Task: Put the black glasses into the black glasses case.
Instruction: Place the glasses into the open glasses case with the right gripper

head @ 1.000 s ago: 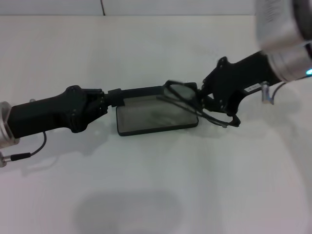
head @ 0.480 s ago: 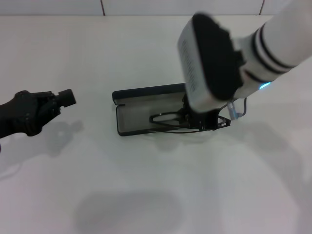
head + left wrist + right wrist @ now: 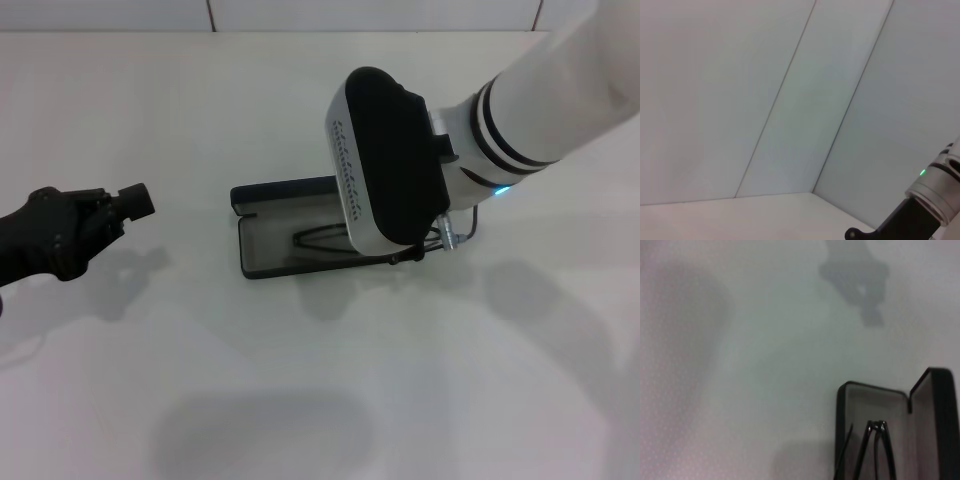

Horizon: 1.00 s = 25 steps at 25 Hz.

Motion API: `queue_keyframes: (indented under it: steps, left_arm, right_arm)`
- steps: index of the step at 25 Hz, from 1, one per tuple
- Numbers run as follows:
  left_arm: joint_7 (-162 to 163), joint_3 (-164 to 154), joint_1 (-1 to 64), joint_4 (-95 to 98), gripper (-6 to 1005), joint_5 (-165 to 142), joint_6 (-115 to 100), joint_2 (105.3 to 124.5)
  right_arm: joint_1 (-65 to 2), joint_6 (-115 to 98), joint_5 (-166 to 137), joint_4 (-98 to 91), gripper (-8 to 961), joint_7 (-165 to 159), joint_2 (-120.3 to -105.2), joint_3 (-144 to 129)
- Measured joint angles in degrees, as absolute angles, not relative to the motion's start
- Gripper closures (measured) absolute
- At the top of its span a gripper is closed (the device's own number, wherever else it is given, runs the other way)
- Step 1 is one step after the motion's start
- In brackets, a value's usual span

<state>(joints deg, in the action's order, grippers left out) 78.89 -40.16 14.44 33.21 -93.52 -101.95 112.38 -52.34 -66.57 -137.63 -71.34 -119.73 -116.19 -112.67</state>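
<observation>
The black glasses case lies open mid-worktop, long axis running 9 to 3 o'clock, lid raised toward 12. The black glasses hang over the case along that axis. The right gripper is hidden above them; its jaws can't be judged. The left gripper, jaws closed and empty, hovers at 9 o'clock.

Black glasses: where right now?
Head view, table centre: the black glasses hang below the right gripper just above the open black glasses case, partly hidden under the right arm.
</observation>
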Motion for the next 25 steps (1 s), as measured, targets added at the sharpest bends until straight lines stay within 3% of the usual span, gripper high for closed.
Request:
queue_keyframes:
  steps: [11,25]
  left_arm:
    - [79.7,-40.4,17.7,31.6,1000,-95.9,-101.3,112.39]
    - [81.1,-40.1,16.8,30.9,1000,-96.5,-100.0,112.82]
  right_arm:
    - [-52.8,-64.6,-137.8,-71.3,847,-121.5,-116.19,-112.7]
    - [-53.3,-62.1,-139.8,-70.8,847,-121.2,-116.19,-115.8]
